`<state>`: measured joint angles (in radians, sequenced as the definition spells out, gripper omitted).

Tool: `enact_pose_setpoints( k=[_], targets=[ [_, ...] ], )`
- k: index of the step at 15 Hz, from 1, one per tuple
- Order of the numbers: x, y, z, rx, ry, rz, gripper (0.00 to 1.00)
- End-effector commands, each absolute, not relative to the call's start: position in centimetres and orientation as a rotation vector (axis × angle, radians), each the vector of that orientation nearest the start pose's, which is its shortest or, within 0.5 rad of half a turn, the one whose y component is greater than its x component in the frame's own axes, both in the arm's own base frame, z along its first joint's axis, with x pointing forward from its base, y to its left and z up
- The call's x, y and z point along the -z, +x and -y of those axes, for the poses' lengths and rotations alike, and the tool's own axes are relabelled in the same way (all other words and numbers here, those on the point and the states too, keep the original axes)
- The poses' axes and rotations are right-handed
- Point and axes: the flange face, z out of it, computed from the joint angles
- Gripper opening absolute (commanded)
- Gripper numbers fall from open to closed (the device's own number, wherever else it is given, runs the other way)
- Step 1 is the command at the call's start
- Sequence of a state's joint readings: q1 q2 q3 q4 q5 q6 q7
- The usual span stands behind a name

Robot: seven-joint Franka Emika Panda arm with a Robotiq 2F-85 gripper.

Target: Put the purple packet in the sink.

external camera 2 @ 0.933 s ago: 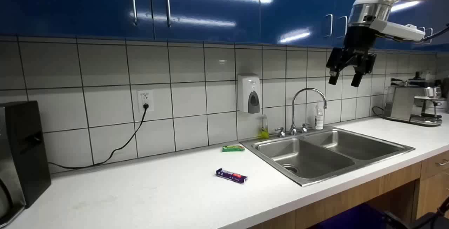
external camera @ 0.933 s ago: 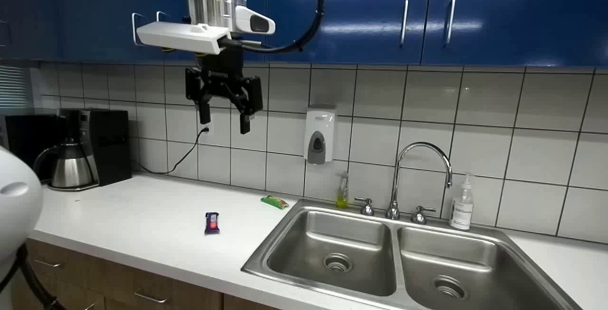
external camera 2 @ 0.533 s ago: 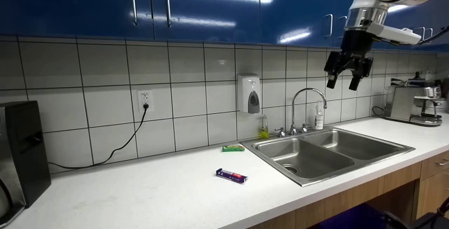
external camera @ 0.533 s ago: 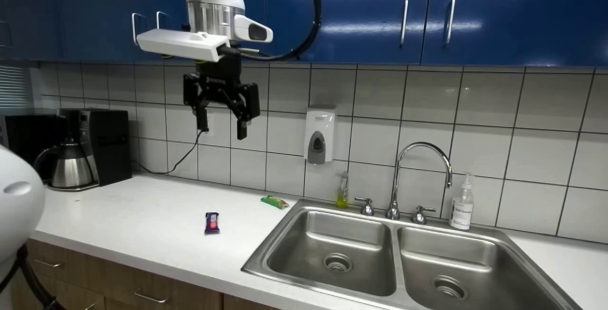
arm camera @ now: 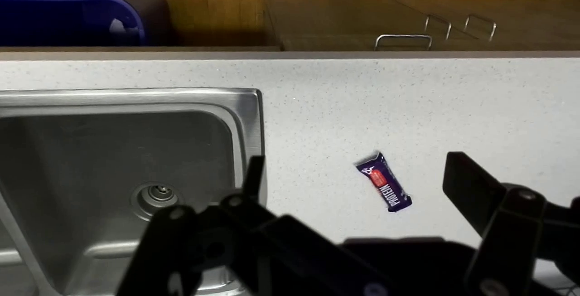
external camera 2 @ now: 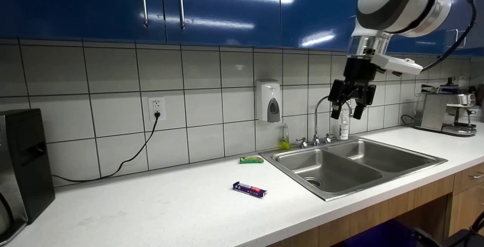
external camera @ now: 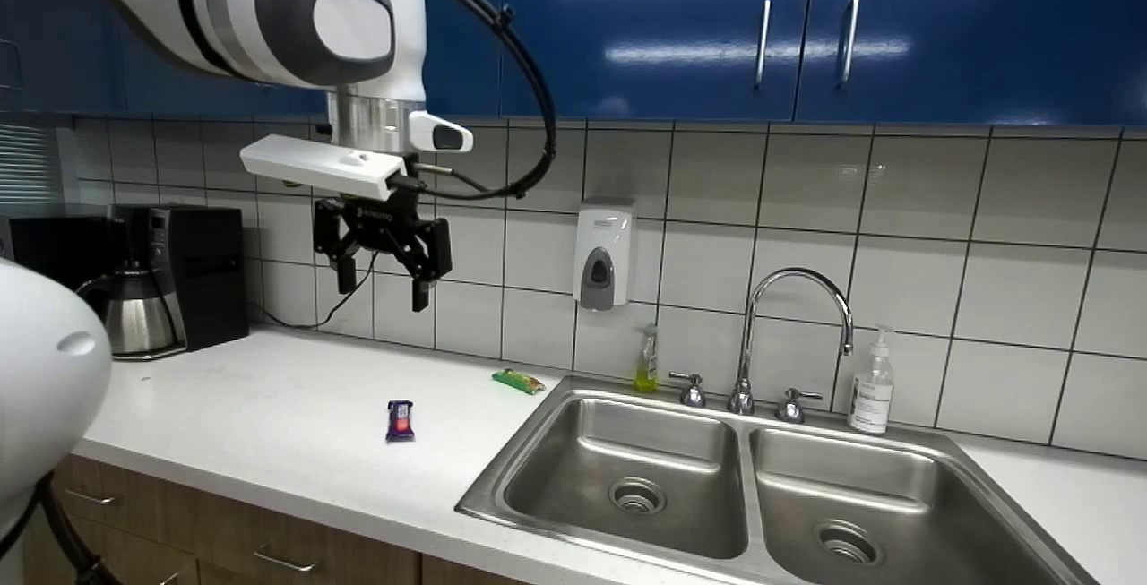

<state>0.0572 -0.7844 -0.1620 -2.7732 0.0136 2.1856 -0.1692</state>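
Gripper [external camera: 383, 288]: hanging well above the countertop [external camera: 269, 424] and pointing downward in both exterior views.
Gripper state: spreading wide; holding nothing.
Fingers [arm camera: 469, 185]: standing well apart in the wrist view, appearing to the left and right of the purple packet [arm camera: 384, 181].
Purple packet position: lying flat on the countertop, apart from the sink [external camera: 495, 482], resting to its left in both exterior views.
Purple packet face: showing a red patch and the printed word PROTEIN in the wrist view.
Green packet [external camera 2: 251, 160]: lying on the countertop near the far left corner of the sink, sitting farther back than the purple packet.
Sink layout: dividing into a left basin [external camera: 573, 475] and a right basin [external camera: 824, 477] in both exterior views.
Drain [external camera: 637, 496]: showing as a round fitting at the bottom of the left basin.
Faucet [external camera: 745, 361]: rising from the far rim and curving over to the right in both exterior views.
Pump bottle [external camera: 871, 392]: standing at the far rim, right of the faucet.
Bottle of yellow liquid [external camera: 645, 374]: standing left of the faucet, near the tiled wall [external camera: 538, 245].
Soap dispenser [external camera: 604, 253]: hanging on the tiled wall.
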Motion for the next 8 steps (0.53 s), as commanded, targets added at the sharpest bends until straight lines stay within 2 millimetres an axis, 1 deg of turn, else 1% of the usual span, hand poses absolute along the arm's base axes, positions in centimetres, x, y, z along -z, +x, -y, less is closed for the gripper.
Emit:
enact_pose_setpoints(
  k=[1,8],
  targets=[
    [-41.9,34.9,0.5,0.331,-2.998,0.205,1.0],
    [-36.8,39.7,-4.9,0.428,-2.955,0.267,1.0]
  ],
)
